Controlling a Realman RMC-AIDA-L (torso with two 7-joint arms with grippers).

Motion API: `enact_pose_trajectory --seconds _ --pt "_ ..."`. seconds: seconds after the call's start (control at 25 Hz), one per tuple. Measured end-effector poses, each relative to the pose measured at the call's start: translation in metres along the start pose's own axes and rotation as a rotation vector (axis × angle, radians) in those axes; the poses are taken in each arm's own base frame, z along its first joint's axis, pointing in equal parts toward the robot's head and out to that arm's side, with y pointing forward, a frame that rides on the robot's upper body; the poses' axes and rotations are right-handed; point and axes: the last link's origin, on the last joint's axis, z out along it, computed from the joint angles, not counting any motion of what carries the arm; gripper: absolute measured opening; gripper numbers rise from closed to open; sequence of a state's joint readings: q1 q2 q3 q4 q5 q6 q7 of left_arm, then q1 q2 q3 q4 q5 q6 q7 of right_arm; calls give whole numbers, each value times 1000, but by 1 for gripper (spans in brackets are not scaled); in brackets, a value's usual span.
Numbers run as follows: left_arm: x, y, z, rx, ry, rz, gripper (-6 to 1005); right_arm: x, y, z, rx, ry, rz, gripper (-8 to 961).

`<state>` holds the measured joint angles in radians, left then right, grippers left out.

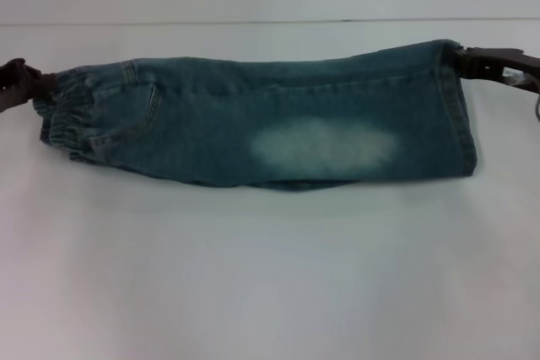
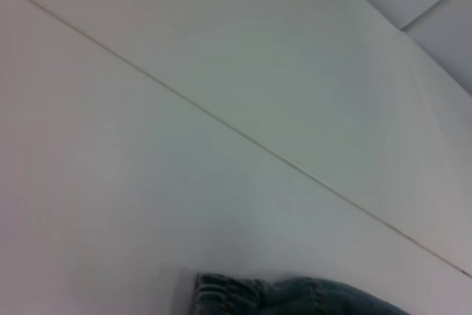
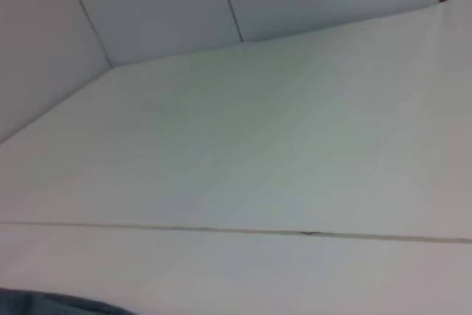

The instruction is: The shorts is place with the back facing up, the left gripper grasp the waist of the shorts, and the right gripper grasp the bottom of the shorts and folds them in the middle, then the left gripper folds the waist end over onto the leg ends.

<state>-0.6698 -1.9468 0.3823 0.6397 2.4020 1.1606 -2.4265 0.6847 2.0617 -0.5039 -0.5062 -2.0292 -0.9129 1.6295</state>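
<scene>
- Head view: shorts folded lengthwise into 1 narrow strip on white table; pale bleached patch facing up.
- Left gripper at waist of the shorts, apparently pinching the band's far corner.
- Right gripper at bottom of the shorts, seemingly clamped on the hem's far corner.
- Step 1, the middle fold, judged complete.
- Next: carrying waist across onto leg ends, edges kept aligned.
- Wrist views: only table, denim edge and panelled walls.

A bare test bench, like a lab or robot workroom. A plain white table with one thin seam running across it fills the scene, and pale panelled walls rise just behind its far edge.
</scene>
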Motion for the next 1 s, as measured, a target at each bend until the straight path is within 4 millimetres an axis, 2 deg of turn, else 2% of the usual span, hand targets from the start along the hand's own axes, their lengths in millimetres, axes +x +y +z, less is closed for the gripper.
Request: enact_pose_trajectory --seconds 0.28,0.48,0.68,0.8,0.92,1.0 --pt "-2 4 7 -18 33 48 50 3 7 14 24 36 -22 29" --pt "-6 4 13 -27 49 73 53 7 8 16 34 43 -19 33" --pt "-7 1 18 -2 67 103 55 10 4 14 52 43 -1 79" --pt "-8 -3 19 21 83 90 246 11 3 13 60 41 9 107" --pt "-9 -6 20 33 85 88 308 12 2 13 65 44 16 135" --pt "-10 -8 19 43 89 89 349 12 1 13 66 44 19 246"
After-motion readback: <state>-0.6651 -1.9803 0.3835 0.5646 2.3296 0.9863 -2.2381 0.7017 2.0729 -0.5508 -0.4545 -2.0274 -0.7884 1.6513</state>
